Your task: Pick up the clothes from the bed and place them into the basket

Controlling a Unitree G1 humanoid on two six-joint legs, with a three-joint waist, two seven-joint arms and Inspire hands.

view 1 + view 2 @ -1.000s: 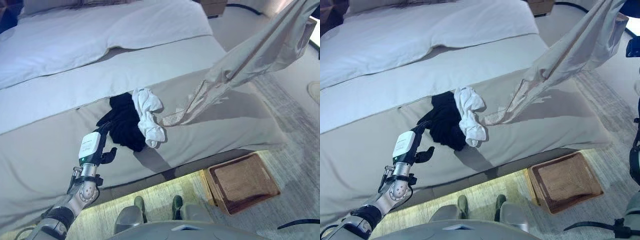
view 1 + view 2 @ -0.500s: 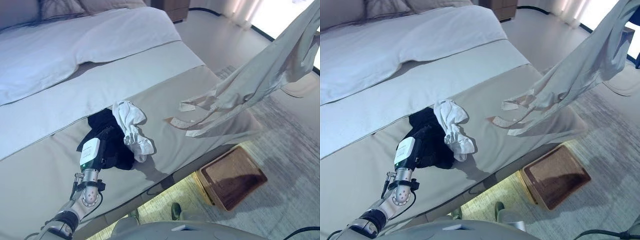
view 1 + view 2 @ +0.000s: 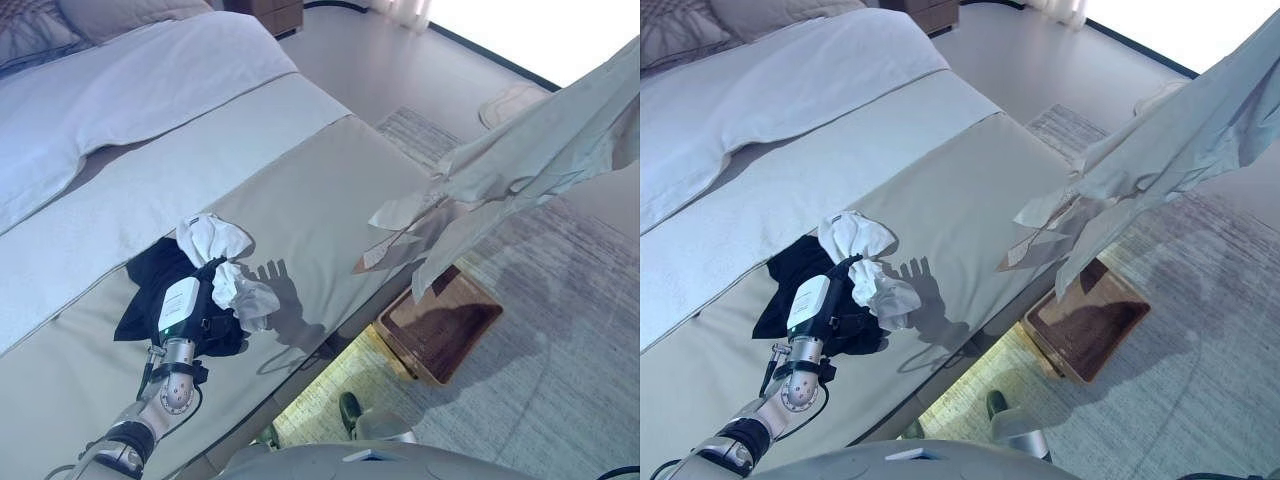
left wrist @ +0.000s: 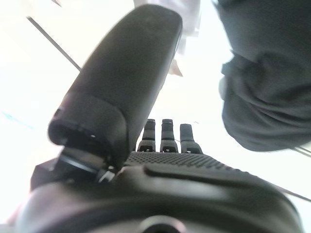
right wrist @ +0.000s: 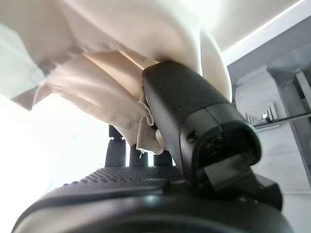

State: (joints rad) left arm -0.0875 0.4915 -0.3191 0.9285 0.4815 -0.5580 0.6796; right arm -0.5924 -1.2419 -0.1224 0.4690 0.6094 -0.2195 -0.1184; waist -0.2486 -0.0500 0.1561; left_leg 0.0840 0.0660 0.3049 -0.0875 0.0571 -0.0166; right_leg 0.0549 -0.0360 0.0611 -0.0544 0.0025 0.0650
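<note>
The right hand (image 5: 194, 145) pinches the beige garment (image 3: 520, 160), which hangs in the air above the basket (image 3: 440, 325) on the grey rug (image 3: 560, 360). Beside the basket stands the bed (image 3: 300, 190), with black clothes (image 3: 150, 290) and a white cloth (image 3: 225, 265) on it. The left hand (image 3: 190, 320) hovers above them, fingers straight.

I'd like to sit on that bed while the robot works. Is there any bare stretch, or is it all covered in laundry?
Mostly bare. The grey cover is clear from the white garment out to the bed's corner above the basket, and the white duvet behind is clear too. It is crowded only near the front edge, where the black garment, the white one and the left hand bunch together.
</note>
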